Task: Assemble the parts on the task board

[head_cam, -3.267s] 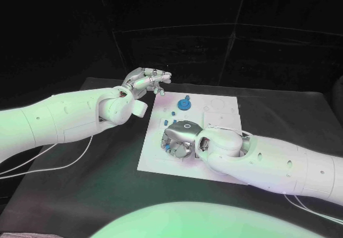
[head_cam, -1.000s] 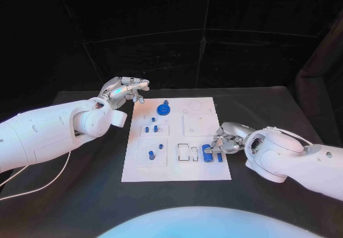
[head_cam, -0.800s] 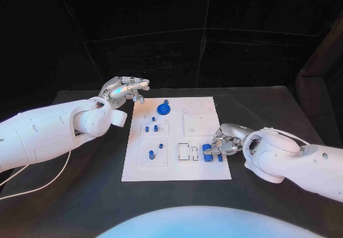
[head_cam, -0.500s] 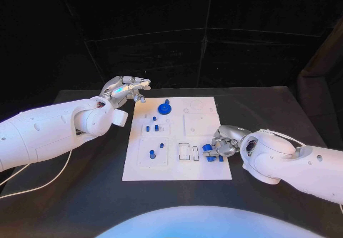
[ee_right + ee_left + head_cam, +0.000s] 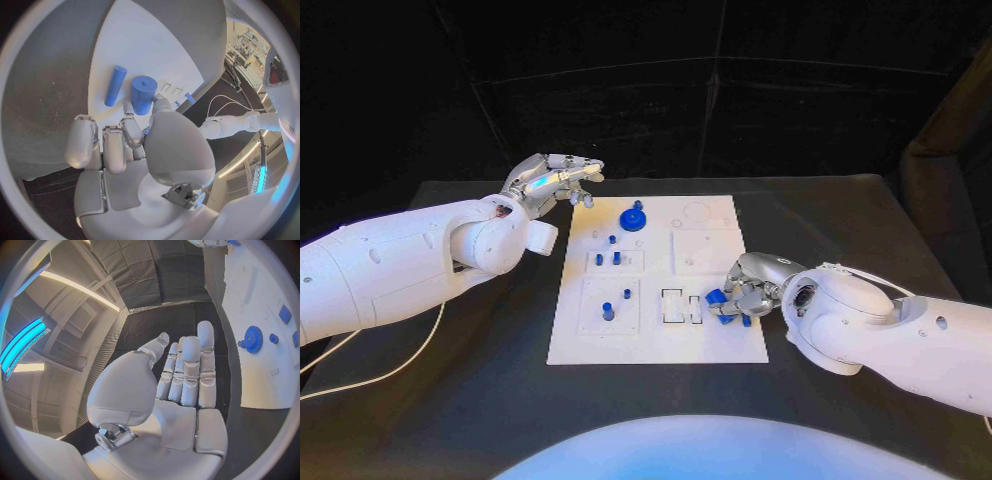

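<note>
Task board (image 5: 661,340) lies flat mid-worktop (image 5: 862,215), long side running away from the robot.

Right robot hand (image 5: 744,290) sits at the board's right edge, near end. Its fingers are curled in around a thick blue cylinder (image 5: 143,94); in the right wrist view the thumb and a fingertip are on it, so it reads as pinched. The cylinder's far end pokes out past the fingers over the white board. Can't tell if it touches the board surface.

Thin blue rod (image 5: 115,85) lies flat on the board just beside the thick cylinder, roughly parallel, not touching the hand.

Left robot hand (image 5: 554,180) hovers off the board's far left corner, above the worktop, well apart from the right hand. Left wrist view: fingers (image 5: 190,370) straight and side by side, thumb off to one side, nothing in the palm.

Blue gear (image 5: 633,218) sits on the board near its far end, closest part to the left hand but not touching it. Small blue pegs (image 5: 606,258) stand in the middle-left panel; another peg (image 5: 607,311) in the panel nearer the robot. Two rectangular slots (image 5: 681,306) lie between that panel and the right hand.

No readable text or brand marks on board, parts or arms.
</note>
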